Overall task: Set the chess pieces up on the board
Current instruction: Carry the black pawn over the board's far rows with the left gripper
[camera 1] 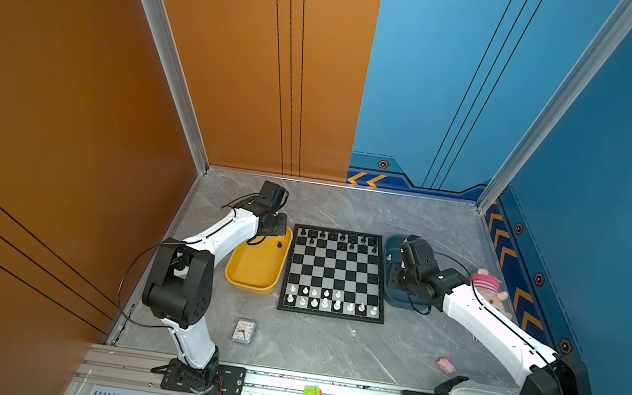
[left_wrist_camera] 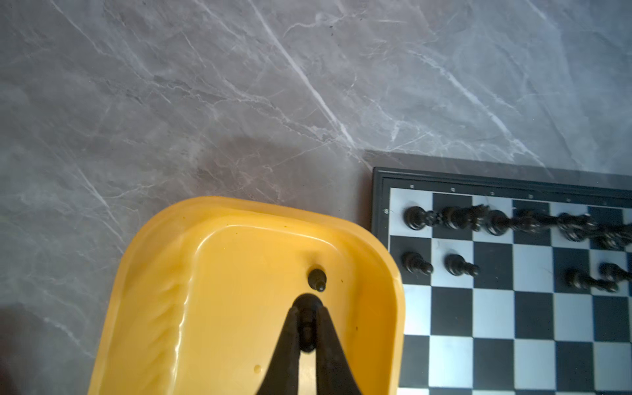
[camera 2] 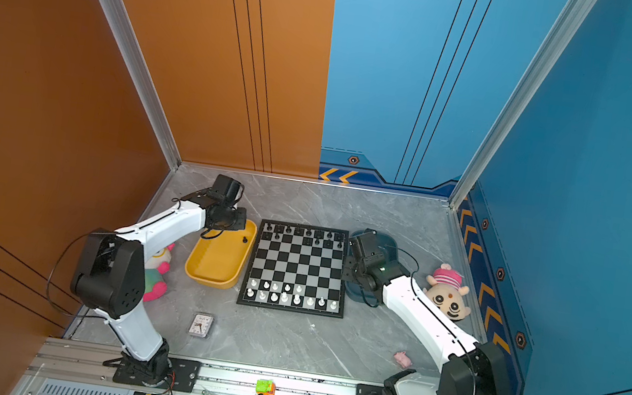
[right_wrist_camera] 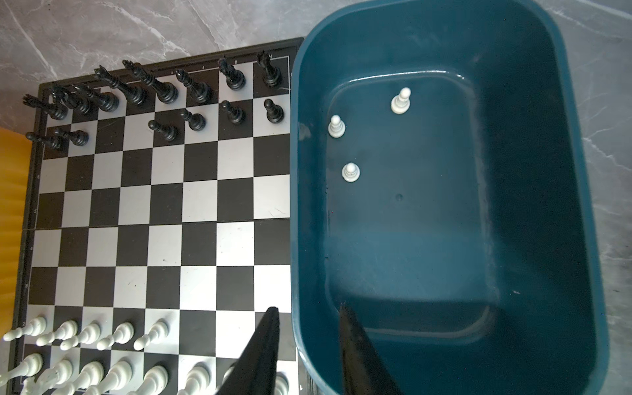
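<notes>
left pincer (left_wrist_camera: 307, 309) is clamped shut on a black pawn (left_wrist_camera: 307, 333), hanging over the yellow tray (left_wrist_camera: 239, 208) near its far, board-side corner. the pawn looks upright, long axis along the fingers, base down.

key relation: the board (camera 1: 335, 272) lies just beside that tray, toward the middle of the cell. the black pawn row has two free squares side by side, third and fourth in from the tray side. so the carry looks like a short sideways hop over the two pawns standing at that edge. left arm is clearly the nearer one. a second black pawn (left_wrist_camera: 317, 279) stands in the tray just ahead of the fingertips, not touching.

right pincer (right_wrist_camera: 307, 307) is partly open and holds nothing, jaws straddling the rim of the teal tray (right_wrist_camera: 533, 205) on the board's other side. three white pawns (right_wrist_camera: 350, 172) stand toward that tray's far end, well ahead of it. the white pawn row lacks three on that side.

surface (camera 1: 327, 347) is grey marble-look, with a small clock (camera 1: 244, 330) and a pink pig (camera 1: 446, 364) in front of the board. walls are orange on the left arm's side, blue on the right.
</notes>
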Robot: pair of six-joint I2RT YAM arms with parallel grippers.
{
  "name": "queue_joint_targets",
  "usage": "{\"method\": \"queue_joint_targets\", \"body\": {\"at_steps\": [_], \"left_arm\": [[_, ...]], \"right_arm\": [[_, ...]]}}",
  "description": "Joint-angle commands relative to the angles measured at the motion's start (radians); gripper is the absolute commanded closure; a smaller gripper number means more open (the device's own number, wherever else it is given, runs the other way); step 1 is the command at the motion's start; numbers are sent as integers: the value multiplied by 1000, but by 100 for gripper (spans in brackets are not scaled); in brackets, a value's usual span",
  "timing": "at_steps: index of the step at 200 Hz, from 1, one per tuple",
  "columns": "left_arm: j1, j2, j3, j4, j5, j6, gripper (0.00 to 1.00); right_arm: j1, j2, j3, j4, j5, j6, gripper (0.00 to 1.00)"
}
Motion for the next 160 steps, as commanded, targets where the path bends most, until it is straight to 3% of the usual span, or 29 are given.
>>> {"method": "queue_joint_targets", "body": {"at_steps": [1, 74, 160], "left_arm": [[-42, -56, 10, -49, 14, 21, 89], [-199, -4, 95, -93, 63, 53, 88], [-277, 187, 221, -95, 84, 50, 87]], "right_arm": [[1, -34, -19, 7, -13, 4, 67], [2, -51, -42, 21, -21, 5, 67], [-11, -28, -42, 31, -35, -9, 68]]}}
